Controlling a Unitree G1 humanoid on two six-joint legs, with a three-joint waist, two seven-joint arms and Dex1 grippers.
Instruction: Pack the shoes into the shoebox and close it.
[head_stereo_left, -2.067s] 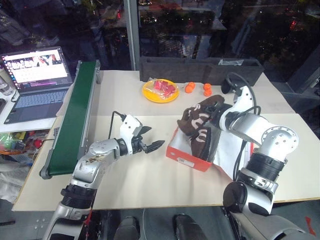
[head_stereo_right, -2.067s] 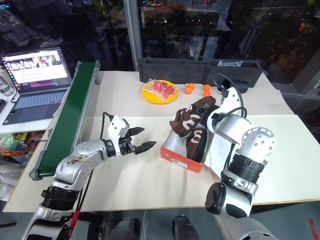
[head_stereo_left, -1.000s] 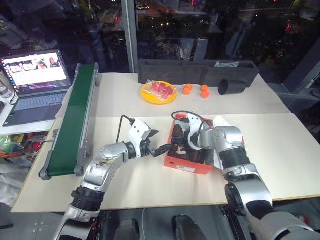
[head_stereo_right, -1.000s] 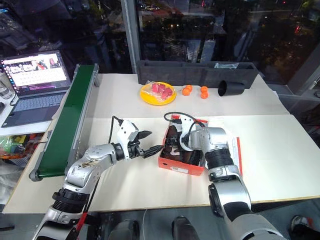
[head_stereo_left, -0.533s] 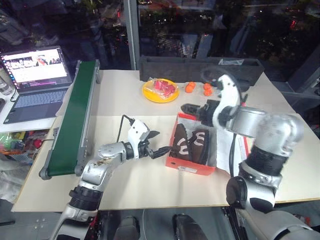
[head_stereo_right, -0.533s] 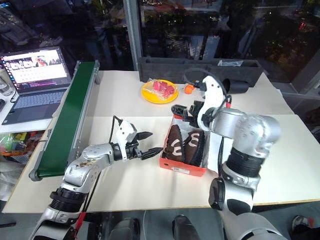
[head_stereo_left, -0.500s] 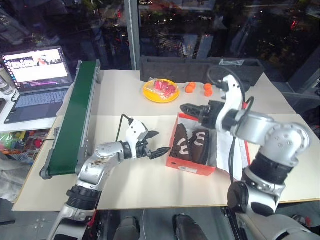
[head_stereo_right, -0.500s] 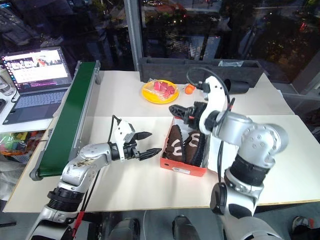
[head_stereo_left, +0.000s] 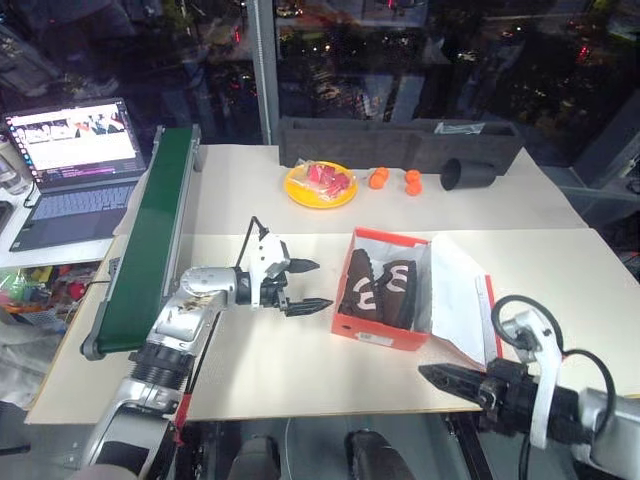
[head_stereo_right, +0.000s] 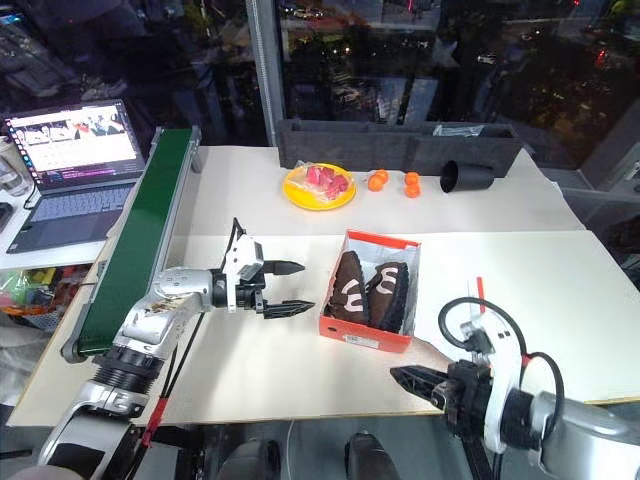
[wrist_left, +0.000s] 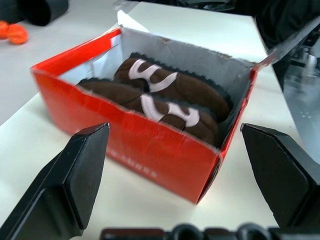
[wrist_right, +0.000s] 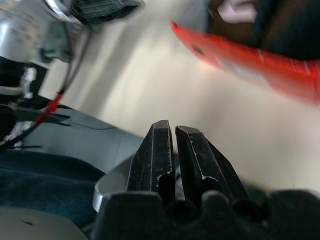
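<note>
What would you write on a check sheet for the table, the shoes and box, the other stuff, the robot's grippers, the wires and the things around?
Surface: cream table, two boards meeting at a seam.
Job's things: both shoes lie side by side inside the red box; its lid lies open on the right.
Clutter: yellow plate of red pieces, oranges, black cup on its side, grey tray at the back.
Grippers: left gripper open, aimed at the box's left side, not touching; right gripper shut, empty, at the near edge.
Cables: black wire looped on the left wrist, another on the right.
Surroundings: green conveyor, open laptop, dark window behind.
</note>
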